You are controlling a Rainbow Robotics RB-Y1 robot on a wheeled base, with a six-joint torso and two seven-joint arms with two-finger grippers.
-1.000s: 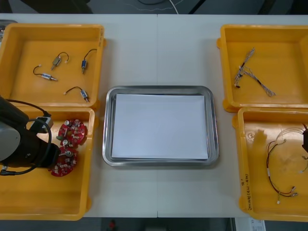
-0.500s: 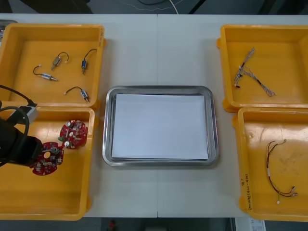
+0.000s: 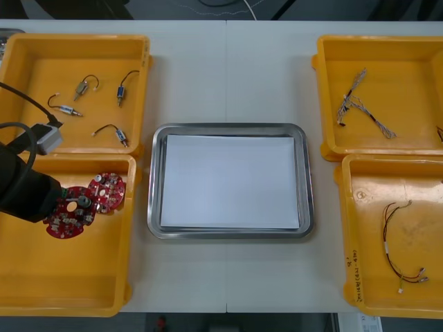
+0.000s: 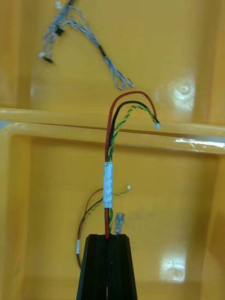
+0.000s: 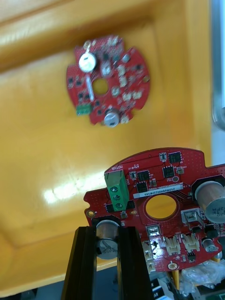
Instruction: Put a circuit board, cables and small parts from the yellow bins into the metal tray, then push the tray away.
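The light table carries the metal tray at its centre, white inside and with nothing in it. Yellow bins flank it in pairs.

The left gripper hangs over the near left bin. Its jaws are clamped on a silver cylinder at the edge of a round red circuit board, which looks lifted off the bin floor. A second board lies flat just to the right and far side of it.

The tray lies to the right of the held board, past the bin's right wall, so I judge the coming move to be a carry rightward over that wall. Being round, the board has no long axis. It sits component side up and reaches rightward from the jaws.

The right gripper is above the near right bin. Its jaws pinch a red, black and green-yellow cable whose length runs straight out from the fingertips toward the far bin, with the free ends curling over.

I judge the left arm nearer the tray. Small metal parts rest in the far left bin.
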